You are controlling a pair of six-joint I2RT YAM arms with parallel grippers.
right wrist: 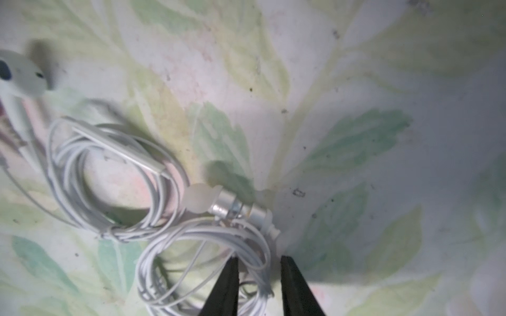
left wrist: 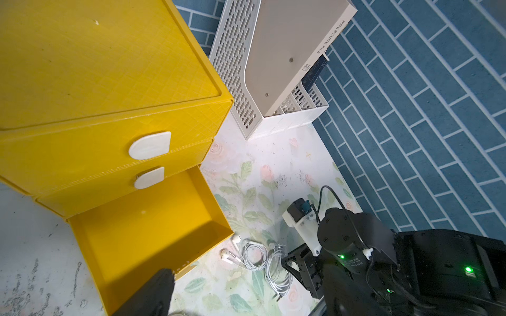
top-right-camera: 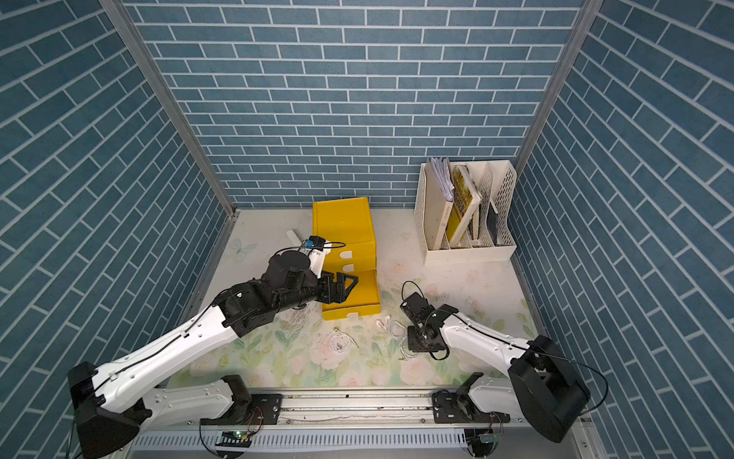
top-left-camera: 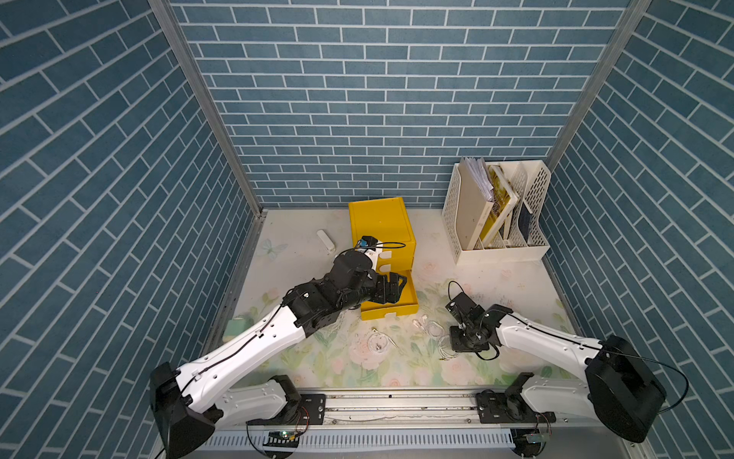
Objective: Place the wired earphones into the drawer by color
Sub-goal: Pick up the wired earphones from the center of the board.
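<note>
The drawer unit [top-left-camera: 381, 226] stood at the counter's [top-left-camera: 516, 286] back middle, its bottom drawer [top-left-camera: 391, 312] pulled out forward. A file rack [top-left-camera: 496, 214] stood right of it. Before the drawer lay an earphone coil [top-left-camera: 377, 341]. Right of that lay a second coil [top-left-camera: 435, 329] and, nearer the front, a third coil [top-left-camera: 445, 347] under the right claw [right wrist: 258, 260].

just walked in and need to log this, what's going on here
The right hand is down on the mat with its fingers either side of a white earphone coil, not yet clamped. The left hand hangs open over the yellow unit's pulled-out bottom drawer, which looks empty. Two more white coils lie on the mat.
</note>
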